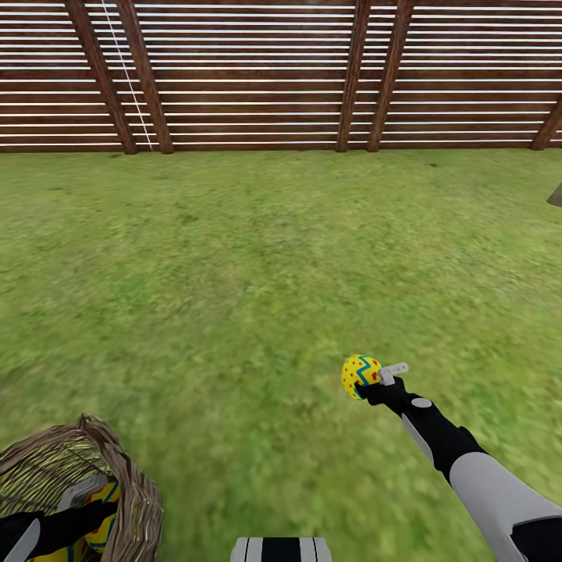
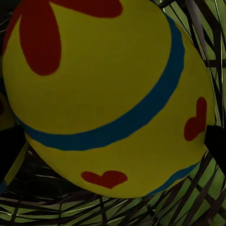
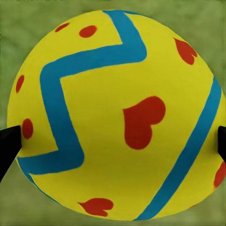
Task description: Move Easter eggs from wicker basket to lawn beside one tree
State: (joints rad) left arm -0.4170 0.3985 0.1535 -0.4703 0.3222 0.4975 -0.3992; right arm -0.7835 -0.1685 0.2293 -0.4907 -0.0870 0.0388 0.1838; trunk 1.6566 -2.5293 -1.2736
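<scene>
A: Where is the right end effector?

B: Out ahead of the robot's right side, above the lawn. It is closed around 1 Easter egg, a yellow one with a blue zigzag band and red marks. In the right wrist view that same egg sits between the 2 dark fingertips, one touching each flank, with grass behind it.

A: And the left end effector?

B: It reaches down into the wicker basket, which stands on the grass at the robot's near left. In the head view its dark arm and grey finger lie among yellow eggs inside the basket. The left wrist view shows a second egg very close up, yellow with a blue band and red hearts, resting against the woven wall. A dark finger shows at each edge of that view, just beside the egg, but I cannot tell whether they are pressing on it or merely standing apart around it.

A: Is there another egg in there?

B: A sliver of yellow shows beside the big egg, and yellow patches show under the arm in the head view. I cannot count them surely.

A: What lies beyond?

B: A brown slatted wooden fence with slanting posts runs across the far edge of the lawn.
</scene>
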